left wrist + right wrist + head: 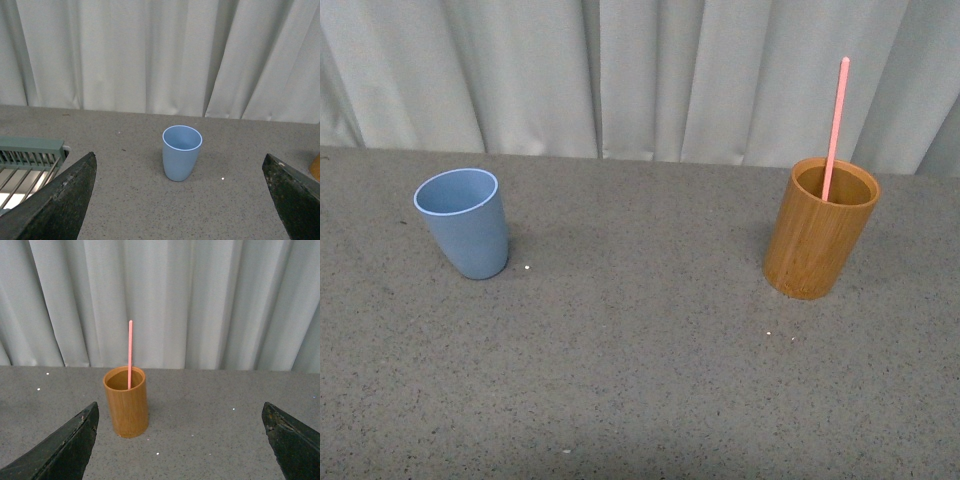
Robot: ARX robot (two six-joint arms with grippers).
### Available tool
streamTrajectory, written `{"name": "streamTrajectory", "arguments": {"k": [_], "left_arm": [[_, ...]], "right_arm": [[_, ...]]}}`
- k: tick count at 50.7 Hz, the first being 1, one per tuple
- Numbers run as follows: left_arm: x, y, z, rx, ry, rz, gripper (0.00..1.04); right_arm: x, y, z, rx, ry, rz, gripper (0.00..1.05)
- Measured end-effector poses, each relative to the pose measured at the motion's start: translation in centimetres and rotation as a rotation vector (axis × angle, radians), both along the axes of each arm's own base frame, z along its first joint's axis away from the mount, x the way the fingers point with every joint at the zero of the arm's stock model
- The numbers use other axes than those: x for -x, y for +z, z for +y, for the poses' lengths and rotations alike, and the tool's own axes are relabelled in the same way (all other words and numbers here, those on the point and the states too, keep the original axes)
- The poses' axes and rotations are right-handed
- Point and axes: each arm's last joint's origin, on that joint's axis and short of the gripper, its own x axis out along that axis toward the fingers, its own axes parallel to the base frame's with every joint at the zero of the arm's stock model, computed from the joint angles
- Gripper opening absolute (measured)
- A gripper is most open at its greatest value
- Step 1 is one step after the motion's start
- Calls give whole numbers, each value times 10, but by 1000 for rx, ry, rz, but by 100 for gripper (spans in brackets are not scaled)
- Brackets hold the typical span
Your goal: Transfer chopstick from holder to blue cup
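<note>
Standing at the left of the grey speckled table [640,400] in the front view, the blue cup [462,222] sat upright, mouth up, w/ bare tabletop on every side. A wide open stretch of table lay btwn it and the holder [818,240], well apart at the right, also upright. The chopstick [835,120] stood in the holder, lower end down inside near the far inner wall. Its long axis ran approx vertical and its free tip pointed up, tilted slightly right, w/ most of its length above the rim. The table's far edge ran just below a pale pleated curtain [620,70], and both vessels sat in from that edge.

In the left wrist view, a grey-green slatted rack [30,150] showed at the table's side, apart from the cup. The left gripper [179,155] was spread wide, its dark fingers [60,200] holding nothing. The cup [182,152] was framed btwn them but ahead, not touching.

In the right wrist view, the right gripper [180,404] was likewise spread wide w/ nothing in its fingers [65,445]. The holder [126,402] and chopstick [130,355] stood ahead, nearer one finger, clear of both. Open table lay round the holder.
</note>
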Motion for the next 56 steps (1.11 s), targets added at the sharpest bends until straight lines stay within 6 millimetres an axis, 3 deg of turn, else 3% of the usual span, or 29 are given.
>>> {"name": "streamTrajectory", "arguments": {"k": [11,15,20,23,32,35,43,56], "left_arm": [[0,0,0,6,-1,5,98],[-2,-4,-1,174,-61,161,98],[-11,-8,0,459,11,261,98],[-23,1,2,593,73,233,98],[-59,23,-1,722,125,185,98],[-82,23,-10,745,145,210,98],[-136,-1,-35,727,136,346,98],[-170,-42,-46,666,169,508,98]], "right_arm": [[0,0,0,0,0,0,95],[0,0,0,0,0,0,95],[0,0,0,0,0,0,95],[0,0,0,0,0,0,95],[0,0,0,0,0,0,95],[0,0,0,0,0,0,95],[0,0,0,0,0,0,95],[0,0,0,0,0,0,95]]}}
